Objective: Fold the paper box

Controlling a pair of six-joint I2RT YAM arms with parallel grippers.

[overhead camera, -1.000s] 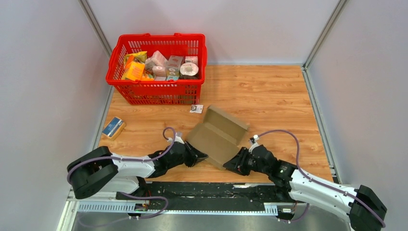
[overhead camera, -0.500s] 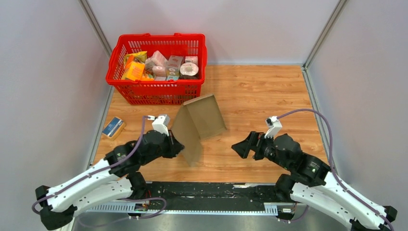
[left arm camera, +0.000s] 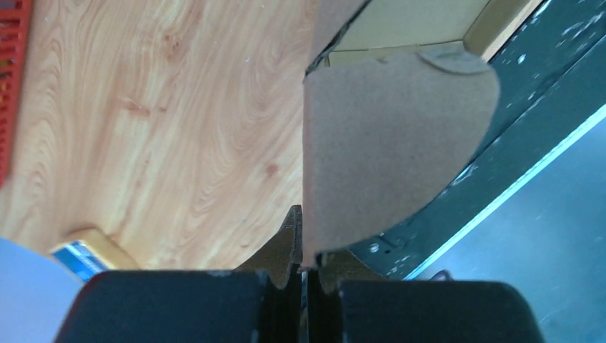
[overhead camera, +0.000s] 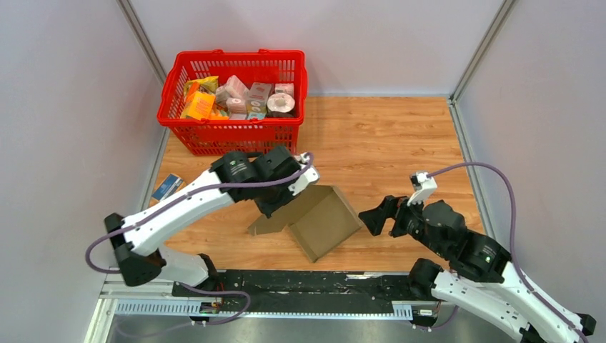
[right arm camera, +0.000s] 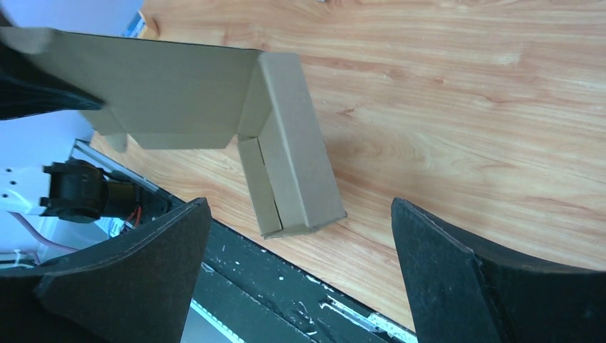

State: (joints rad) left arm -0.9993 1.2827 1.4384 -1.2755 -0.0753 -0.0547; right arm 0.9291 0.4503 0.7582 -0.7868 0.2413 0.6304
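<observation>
Over the table (overhead camera: 400, 143), the paper box (overhead camera: 325, 218) hangs in the air, front and centre, with one flap pinched tight in your left fingers (left arm camera: 179, 307). Let go of that flap and bring the wide-apart, empty right fingers (right arm camera: 121, 279) to the opposite wall to crease it upright. Behind, the red basket (overhead camera: 232, 136) holds assorted groceries (overhead camera: 243, 96).

Shot from high over the near edge of the counter (overhead camera: 400, 128); close up from both wrists, sharing the paper box (overhead camera: 329, 218).

Bright even light; soft shadows; wrist-view foregrounds blurred.
</observation>
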